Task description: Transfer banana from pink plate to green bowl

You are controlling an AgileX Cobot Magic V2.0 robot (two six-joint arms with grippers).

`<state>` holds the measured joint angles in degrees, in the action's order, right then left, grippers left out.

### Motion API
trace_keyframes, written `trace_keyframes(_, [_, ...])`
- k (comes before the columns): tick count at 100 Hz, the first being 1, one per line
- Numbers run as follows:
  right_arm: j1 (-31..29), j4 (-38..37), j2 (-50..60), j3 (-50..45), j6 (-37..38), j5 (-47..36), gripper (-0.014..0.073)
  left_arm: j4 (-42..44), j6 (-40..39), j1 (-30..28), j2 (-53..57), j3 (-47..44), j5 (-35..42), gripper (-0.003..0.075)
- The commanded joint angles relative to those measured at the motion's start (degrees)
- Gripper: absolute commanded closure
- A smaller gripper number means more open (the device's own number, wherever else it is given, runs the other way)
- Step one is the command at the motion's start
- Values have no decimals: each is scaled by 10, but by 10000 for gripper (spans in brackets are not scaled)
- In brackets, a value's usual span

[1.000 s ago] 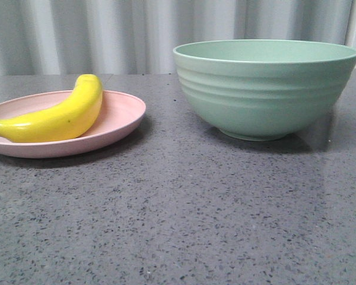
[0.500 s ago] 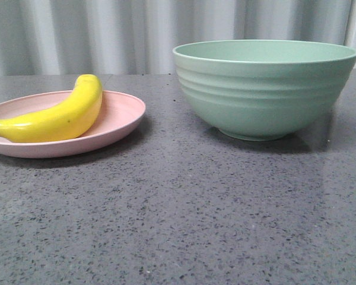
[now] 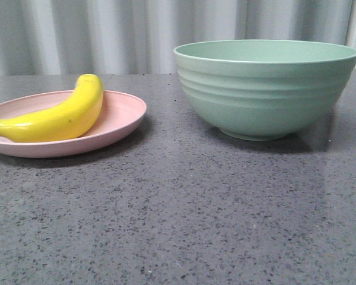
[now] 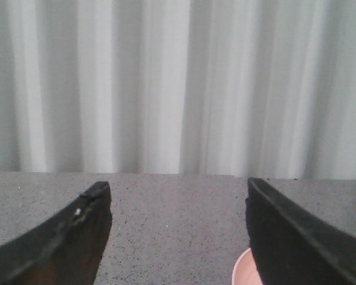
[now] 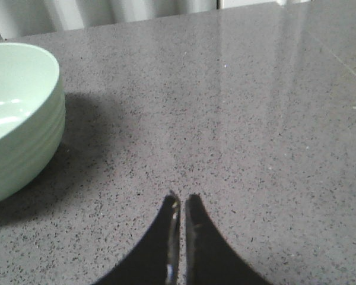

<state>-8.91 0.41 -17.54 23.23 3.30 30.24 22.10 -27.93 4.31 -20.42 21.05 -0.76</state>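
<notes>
The smooth, shiny yellow curved banana [image 3: 59, 116] lies on the round pale pink plate [image 3: 121, 113], at the left of the grey speckled table [image 3: 184, 214]. The big, deep, pale green ridged bowl [image 3: 264, 89] stands to the right, well apart from the plate. Nothing has hold of the banana yet.

The left gripper [image 4: 178, 196] has its two black fingers spread wide with nothing between them. The right gripper [image 5: 181, 205] has its fingers pressed almost together, and it holds nothing too.

The banana looks slippery and bent. I think it could slide or roll out if the fingers pinch it near an end. The bowl is tall, so a banana carried too low could bump the rim. The light plate could also scoot if pushed.

The front view shows the banana, plate and bowl together, but no gripper at all. The left wrist view shows only a small pink edge of the plate. The right wrist view shows the bowl just beside open table.
</notes>
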Motion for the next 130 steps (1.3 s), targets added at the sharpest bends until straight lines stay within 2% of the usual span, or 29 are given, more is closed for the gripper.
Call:
trace_keyframes(1, [-3, 0, -10, 11, -1, -33, 666, 5, -5, 18, -36, 37, 14, 279])
trace_keyframes(46, [-3, -4, -10, 7, -1, -33, 666, 49, -2, 216, -217, 131, -85, 275])
trace_keyframes(63, [-3, -9, -10, 7, -1, -33, 666, 58, -2, 276, -254, 147, -92, 275])
trace_keyframes(72, [-3, -9, -10, 7, -1, -33, 666, 55, -2, 302, -283, 163, -111, 245])
trace_keyframes(83, [-3, -9, -10, 7, -1, -33, 666, 33, -2, 316, -325, 192, -148, 197])
trace_keyframes(100, [-3, -9, -10, 7, -1, -33, 666, -14, 0, 317, -398, 248, -217, 193])
trace_keyframes(120, [-3, -9, -10, 7, -1, -33, 666, -95, 89, 317, -469, 308, -278, 193])
trace_keyframes(130, [-3, -9, -10, 7, -1, -33, 666, -99, 99, 317, -490, 328, -300, 195])
